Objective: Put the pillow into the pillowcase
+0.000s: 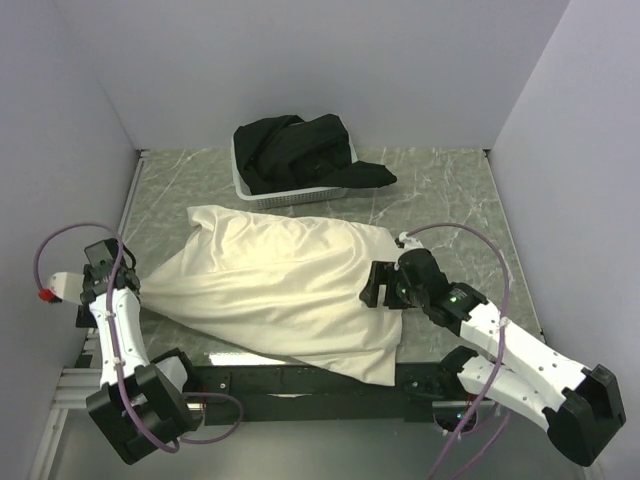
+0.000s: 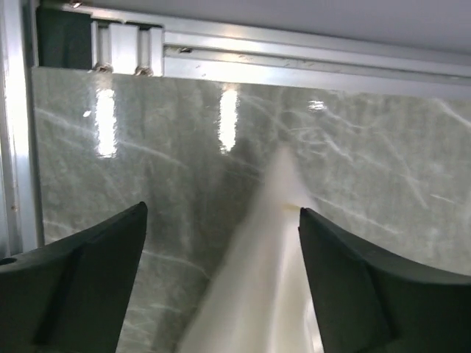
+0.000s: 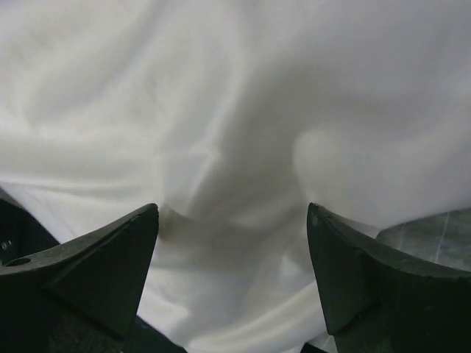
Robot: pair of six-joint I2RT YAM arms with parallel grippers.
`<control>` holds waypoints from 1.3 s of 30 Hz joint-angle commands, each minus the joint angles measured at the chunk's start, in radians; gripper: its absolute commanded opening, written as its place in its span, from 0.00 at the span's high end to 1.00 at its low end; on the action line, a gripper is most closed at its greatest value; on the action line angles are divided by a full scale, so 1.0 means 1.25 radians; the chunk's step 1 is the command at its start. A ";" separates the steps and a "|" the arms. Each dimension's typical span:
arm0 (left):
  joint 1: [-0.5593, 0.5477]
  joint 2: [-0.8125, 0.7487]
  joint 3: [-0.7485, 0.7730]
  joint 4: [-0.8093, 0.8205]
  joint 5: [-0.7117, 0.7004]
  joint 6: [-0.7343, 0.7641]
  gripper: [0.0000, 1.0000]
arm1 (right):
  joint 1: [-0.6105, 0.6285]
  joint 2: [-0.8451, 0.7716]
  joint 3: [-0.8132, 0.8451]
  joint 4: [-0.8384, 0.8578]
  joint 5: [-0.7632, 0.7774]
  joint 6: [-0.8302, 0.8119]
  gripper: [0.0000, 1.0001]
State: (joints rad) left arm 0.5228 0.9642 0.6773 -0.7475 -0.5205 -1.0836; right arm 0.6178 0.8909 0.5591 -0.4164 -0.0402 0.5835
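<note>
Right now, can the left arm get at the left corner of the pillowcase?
Likely yes: the left gripper stands open, with the pillowcase corner lying uncovered on the table between its jaws.

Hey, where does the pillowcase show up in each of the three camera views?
Top external: pillowcase spread across the middle.
Left wrist: its pointed corner at lower centre.
Right wrist: it fills nearly the whole picture.
Shared landmark: green marbled tabletop.
</note>
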 commanded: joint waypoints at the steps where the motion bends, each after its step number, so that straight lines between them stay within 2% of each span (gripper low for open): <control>1: 0.000 -0.041 0.072 0.079 0.070 0.068 0.10 | 0.041 -0.095 0.019 -0.059 0.054 -0.002 0.10; 4: -0.060 -0.023 0.100 0.150 0.102 0.074 0.10 | 0.078 -0.130 0.029 -0.076 0.069 0.037 0.08; 5: -0.129 0.011 0.123 0.166 0.080 0.072 0.10 | 0.092 -0.135 0.028 -0.072 0.075 0.068 0.08; 7: -0.213 0.069 0.176 0.182 0.036 0.072 0.06 | 0.171 -0.126 0.031 -0.066 0.120 0.096 0.08; 8: -0.279 0.137 0.197 0.178 -0.004 0.061 0.04 | 0.200 -0.116 0.037 -0.069 0.139 0.120 0.08; 10: -0.324 0.206 0.240 0.209 -0.003 0.072 0.03 | 0.266 -0.079 0.056 -0.077 0.195 0.138 0.07; 13: -0.326 0.335 0.285 0.296 0.063 0.111 0.03 | 0.303 -0.045 0.061 -0.062 0.209 0.155 0.07; 17: -0.326 0.518 0.365 0.318 0.118 0.155 0.01 | 0.335 -0.027 0.063 -0.051 0.200 0.162 0.08; 25: -0.329 0.640 0.431 0.453 0.298 0.166 0.02 | 0.373 0.020 0.072 -0.069 0.199 0.155 0.07; 27: -0.330 0.675 0.442 0.469 0.323 0.151 0.07 | 0.375 0.035 0.073 -0.071 0.210 0.157 0.07; 30: -0.335 0.701 0.445 0.513 0.355 0.143 0.31 | 0.376 0.070 0.085 -0.063 0.222 0.149 0.06; 31: -0.335 0.709 0.448 0.518 0.361 0.142 0.55 | 0.376 0.082 0.089 -0.052 0.224 0.143 0.06; 33: -0.334 0.732 0.475 0.523 0.387 0.146 0.77 | 0.376 0.124 0.100 -0.045 0.229 0.138 0.05; 34: -0.331 0.739 0.489 0.510 0.387 0.156 0.99 | 0.376 0.136 0.101 -0.041 0.225 0.133 0.05; 39: -0.290 0.761 0.559 0.491 0.364 0.138 0.99 | 0.375 0.181 0.101 -0.018 0.215 0.117 0.04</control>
State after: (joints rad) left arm 0.1146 1.9175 1.2785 -0.1616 -0.0792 -0.9028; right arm 1.0805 1.0901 0.6540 -0.4870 0.2020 0.7555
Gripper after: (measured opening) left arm 0.015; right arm 0.960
